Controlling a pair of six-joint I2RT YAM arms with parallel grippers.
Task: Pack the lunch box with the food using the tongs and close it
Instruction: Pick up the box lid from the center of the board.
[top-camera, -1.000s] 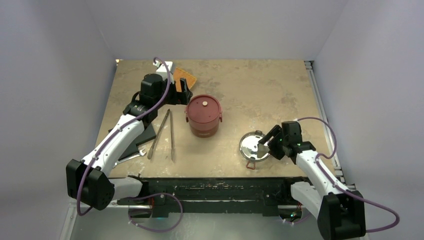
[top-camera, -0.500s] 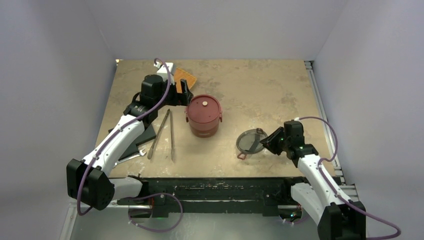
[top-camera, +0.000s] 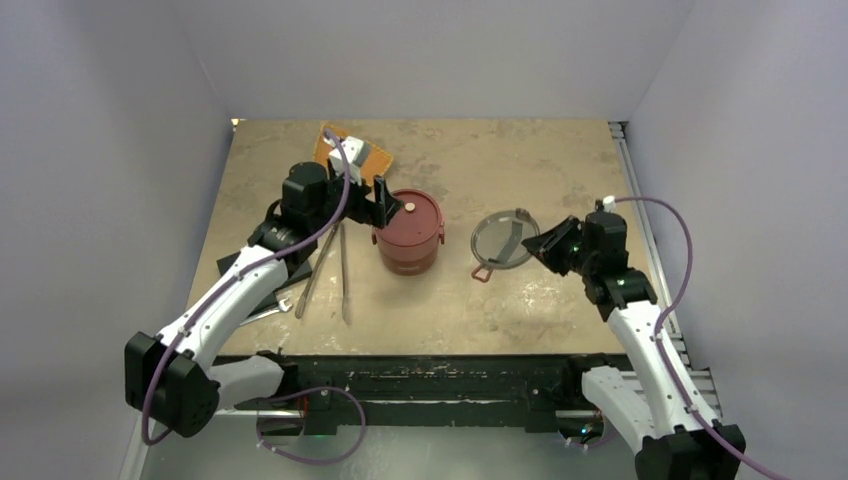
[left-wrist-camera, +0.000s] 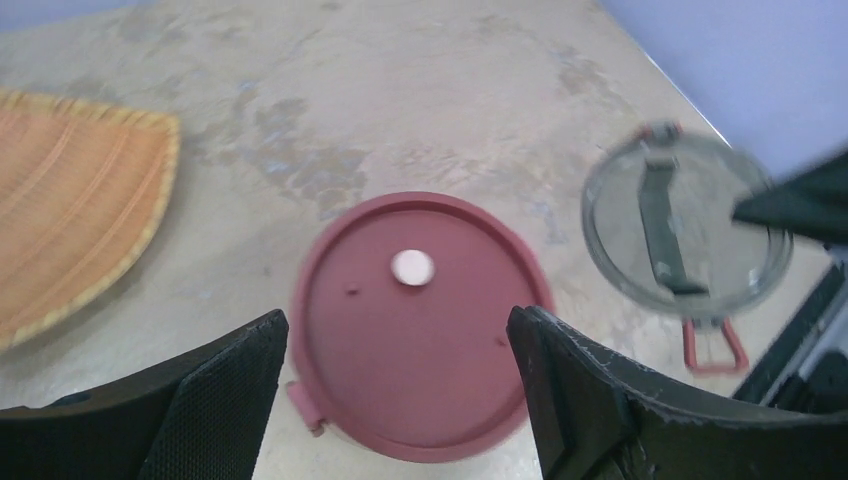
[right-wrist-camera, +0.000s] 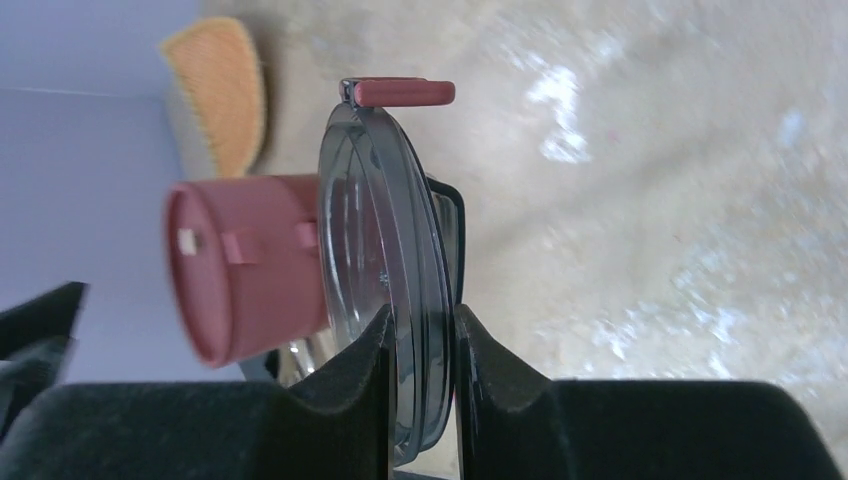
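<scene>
Much of the lunch box (top-camera: 407, 240) gives nothing away: a flat dark-red disc lid (left-wrist-camera: 430, 380) closes its top, so whatever the bowls hold cannot be seen. One small white knob sits on that disc, a little above its centre in the left wrist view. The orange tray (top-camera: 358, 152), at the upper left of the overhead frame, is partly covered by the left arm (top-camera: 250, 280), and nothing can be made out on the part that shows. The tongs (top-camera: 342, 275) lie flat on the table (top-camera: 560, 170) just left of the lunch box, their upper ends running under the same arm.

The left gripper (left-wrist-camera: 397, 322) hangs over the lunch box with its fingers spread wide, one to each side of the disc and touching nothing.

The right gripper (right-wrist-camera: 420, 325) is clamped on the rim of the smoky clear top lid (right-wrist-camera: 385, 230), seen edge-on in its own camera. In the overhead view the lid sits right of centre, tilted, near the lunch box but apart from it, a red clasp (top-camera: 482, 272) hanging at its lower edge.
</scene>
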